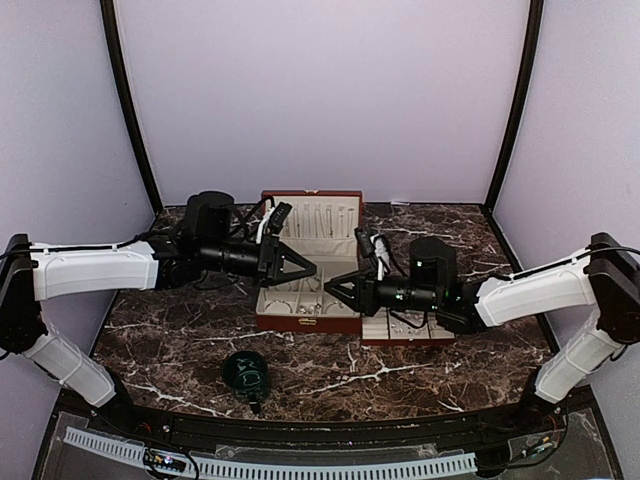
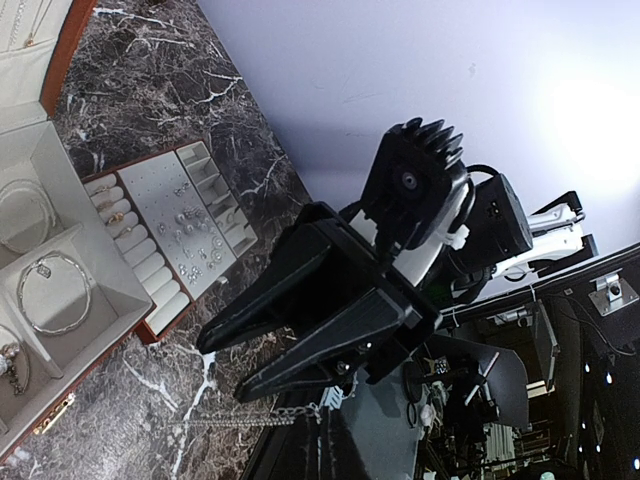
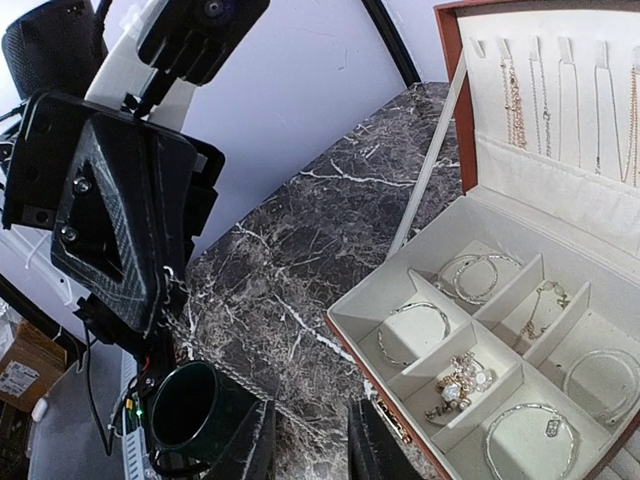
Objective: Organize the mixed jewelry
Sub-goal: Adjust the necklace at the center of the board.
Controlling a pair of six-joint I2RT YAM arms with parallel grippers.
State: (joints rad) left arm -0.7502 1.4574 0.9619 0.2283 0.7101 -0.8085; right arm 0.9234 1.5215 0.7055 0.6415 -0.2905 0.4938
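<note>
While a thin chain [image 3: 185, 335] hangs between both claws, the step is to lay it down in the jewelry box [image 1: 305, 322].
The left claw [image 1: 300, 268] is shut tight on the chain's upper end, above the box. I think it should lower slowly over a free compartment, so the chain does not tangle with the bangles [image 3: 465, 278]. The right claw [image 1: 332, 286] is a little open, its fingers apart. The chain runs near one finger, but whether they touch I cannot tell. Further right, earrings [image 2: 190, 235] lie on the tray [image 1: 395, 338].
</note>
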